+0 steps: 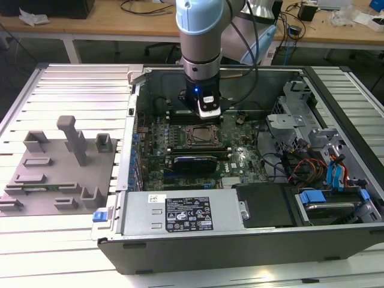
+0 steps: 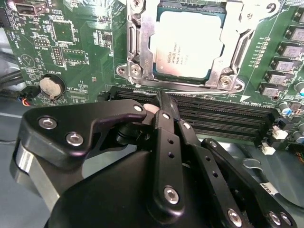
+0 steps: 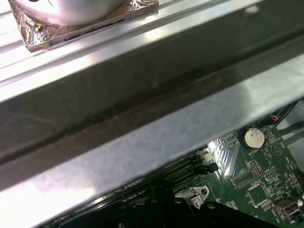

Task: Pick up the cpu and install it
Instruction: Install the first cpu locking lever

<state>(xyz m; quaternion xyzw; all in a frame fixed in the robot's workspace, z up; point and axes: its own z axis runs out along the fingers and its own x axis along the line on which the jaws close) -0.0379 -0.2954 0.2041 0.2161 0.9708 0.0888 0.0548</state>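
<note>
The room behind holds wooden workbenches (image 1: pixel 120 24) with loose cables on them. In front stands a table (image 1: pixel 72 84) whose surface is made of ribbed light metal slats. The biggest thing on it is an open computer case (image 1: pixel 180 252), lying on its side and reaching from the middle of the surface to the edge at the exterior view's right. A grey fixture plate (image 1: pixel 60 174) with upright blocks lies beside the case, near the surface's edge at the exterior view's left. The arm (image 1: pixel 201 36) comes down from above into the far half of the case. Along the near edge of the case sits the power supply (image 1: pixel 186 214); it carries a black and white label with small print. The green motherboard (image 2: pixel 71 42) covers the case floor and has white print in many places. The gripper (image 2: pixel 161 102) hangs just above the black memory slots (image 2: pixel 218 116), beside the socket (image 2: pixel 137 47). It is closed, and nothing is seen in its hold. The cpu (image 2: pixel 190 42) lies flat inside the metal frame of the socket, apart from the gripper, with dark print on its silvery lid. A round coin battery (image 2: pixel 51 87) sits on the board, well apart from the socket.
</note>
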